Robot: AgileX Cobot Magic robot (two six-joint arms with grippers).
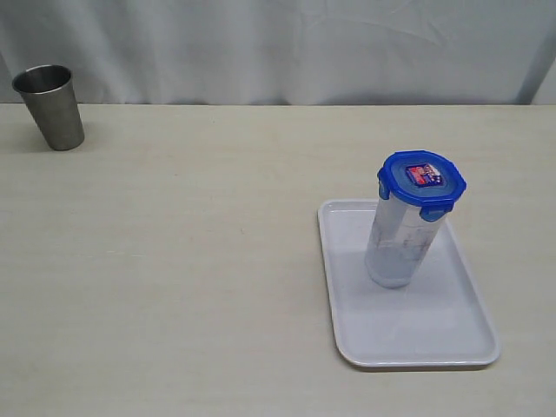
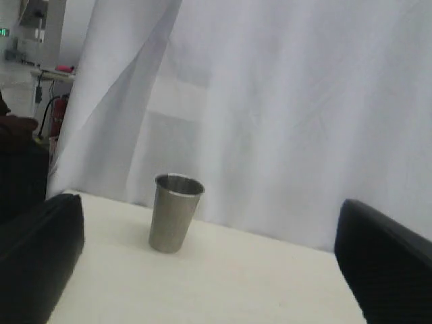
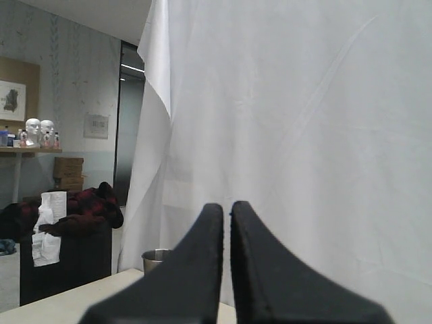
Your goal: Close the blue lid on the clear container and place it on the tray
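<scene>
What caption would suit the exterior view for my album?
Clear container, blue lid on, standing on the white tray; steel cup far off at the back left.

You have open tabletop [image 1: 191,261] across the centre and lower left of the exterior frame. Obstacles: the steel cup [image 1: 50,106] at upper left, and at right the clear container [image 1: 398,248], capped by the blue lid [image 1: 421,180], upright on the tray [image 1: 434,334]. The curtain [image 1: 287,43] closes off the top edge.

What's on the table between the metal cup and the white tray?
Nothing: the exterior view shows bare table between metal cup and tray.
</scene>
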